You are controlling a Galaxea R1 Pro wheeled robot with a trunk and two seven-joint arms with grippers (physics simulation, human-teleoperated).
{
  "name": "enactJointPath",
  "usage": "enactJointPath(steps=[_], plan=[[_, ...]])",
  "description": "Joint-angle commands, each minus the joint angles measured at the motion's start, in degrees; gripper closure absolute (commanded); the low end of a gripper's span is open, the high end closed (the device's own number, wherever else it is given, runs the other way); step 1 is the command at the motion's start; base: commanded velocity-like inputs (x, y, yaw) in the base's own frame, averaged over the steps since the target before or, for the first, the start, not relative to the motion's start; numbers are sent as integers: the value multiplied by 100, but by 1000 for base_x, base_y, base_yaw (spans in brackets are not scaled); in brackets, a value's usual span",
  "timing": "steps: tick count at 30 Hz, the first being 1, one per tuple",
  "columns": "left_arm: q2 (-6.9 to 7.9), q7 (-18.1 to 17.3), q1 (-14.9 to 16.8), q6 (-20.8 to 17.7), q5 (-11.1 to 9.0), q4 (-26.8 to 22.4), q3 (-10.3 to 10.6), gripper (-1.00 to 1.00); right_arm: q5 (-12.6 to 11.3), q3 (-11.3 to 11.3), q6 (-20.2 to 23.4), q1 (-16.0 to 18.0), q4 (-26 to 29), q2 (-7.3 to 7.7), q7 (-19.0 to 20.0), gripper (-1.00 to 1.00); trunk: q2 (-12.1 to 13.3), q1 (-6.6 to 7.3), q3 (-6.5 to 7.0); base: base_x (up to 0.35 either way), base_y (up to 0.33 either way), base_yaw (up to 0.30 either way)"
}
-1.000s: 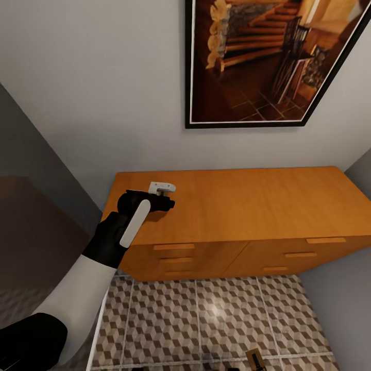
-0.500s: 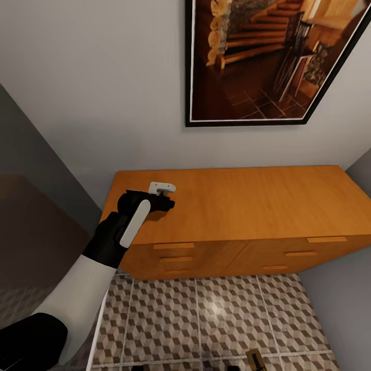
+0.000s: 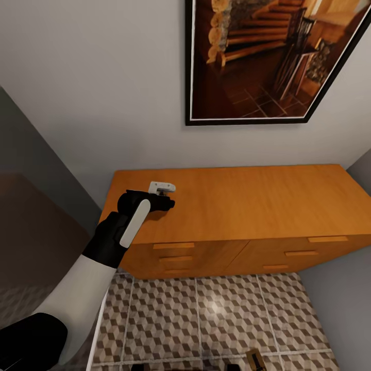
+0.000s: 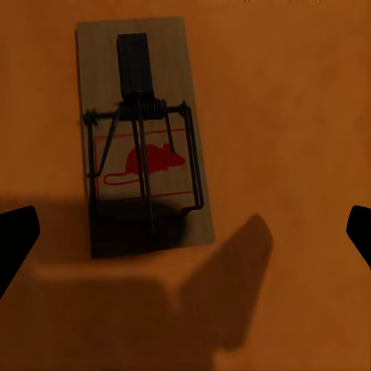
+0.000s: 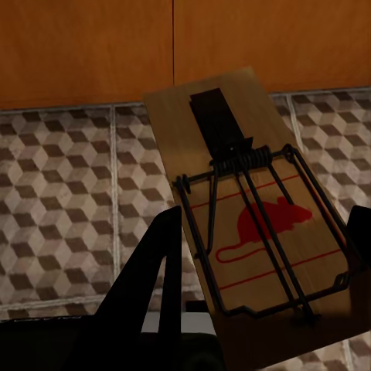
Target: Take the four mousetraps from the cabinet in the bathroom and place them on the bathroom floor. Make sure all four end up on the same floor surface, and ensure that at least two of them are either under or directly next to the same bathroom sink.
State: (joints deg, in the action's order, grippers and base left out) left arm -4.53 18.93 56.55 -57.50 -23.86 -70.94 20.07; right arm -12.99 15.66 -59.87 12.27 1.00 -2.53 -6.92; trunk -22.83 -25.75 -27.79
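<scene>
Head view. Cabinet [image 3: 247, 206]: orange-brown chest, centre of frame, against a grey wall; drawers with slim handles along its front. Framed picture [image 3: 268, 56]: upper right, on the wall. Left gripper [image 3: 164, 198]: centre left, over the cabinet top near its left end; how far it is open cannot be told here. Bathroom floor [image 3: 216, 319]: cube-patterned tiles, lower frame. A small brown board [image 3: 254, 359], partly cut off, sits at the bottom edge.

Left wrist view. Mousetrap [image 4: 141, 135]: upper left of centre, flat on the cabinet top; red mouse print, dark wire spring. Fingertips [image 4: 15, 239] at the frame's side edges, spread wide, holding nothing.

Right wrist view. Second mousetrap [image 5: 251, 209]: centre right, tilted, gripped by the right gripper [image 5: 263, 290] in front of the tiles and drawer fronts.
</scene>
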Motion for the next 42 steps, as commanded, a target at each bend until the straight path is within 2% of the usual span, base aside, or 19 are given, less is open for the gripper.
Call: enactJointPath(steps=[1, 29, 42], plan=[[2, 58, 5, -15, -60, -5, 5, -100, -19, 51, -13, 3, -1, -1, -47, 100, -9, -4, -8, 64, 0, 0], [4, 58, 5, -15, -58, 36, 5, -100, -17, 51, -13, 3, -3, -1, -47, 100, -9, -4, -10, 19, 0, 0], [4, 58, 5, -15, -59, 32, 5, -100, -17, 51, -13, 3, -3, -7, -47, 100, -9, -4, -58, 0, 0, 0]])
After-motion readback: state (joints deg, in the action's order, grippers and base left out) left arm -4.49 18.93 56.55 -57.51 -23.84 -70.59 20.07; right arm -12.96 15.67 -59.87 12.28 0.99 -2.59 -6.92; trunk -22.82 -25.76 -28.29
